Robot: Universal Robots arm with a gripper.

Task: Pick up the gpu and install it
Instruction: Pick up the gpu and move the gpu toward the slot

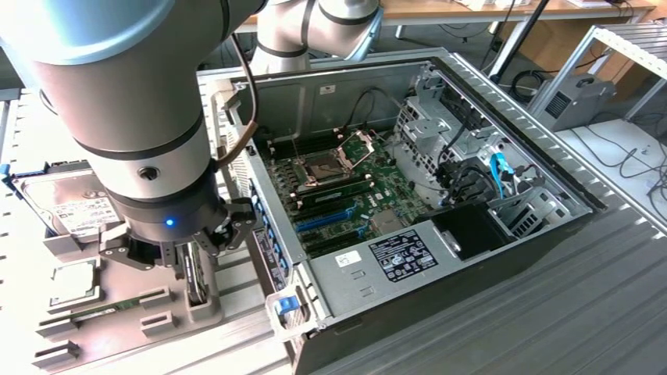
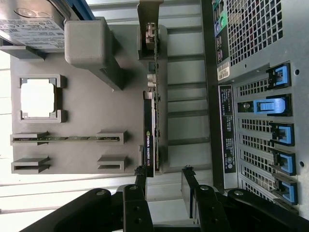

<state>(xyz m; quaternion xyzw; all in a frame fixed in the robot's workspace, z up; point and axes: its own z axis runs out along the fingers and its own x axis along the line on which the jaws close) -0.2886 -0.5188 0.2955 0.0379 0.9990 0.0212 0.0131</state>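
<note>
Gpu (image 2: pixel 150 130) upright in grey holder (image 2: pixel 87 96), fingers (image 2: pixel 188 180) spread over it

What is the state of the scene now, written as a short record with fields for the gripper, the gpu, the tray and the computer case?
gripper: open, at one end of the gpu, holding nothing
gpu: standing on edge in a slot of the gray tray, not yet lifted
other parts on tray: hard drive, processor, memory stick, each in its own holder
computer case: open, beside the tray, motherboard exposed
</note>
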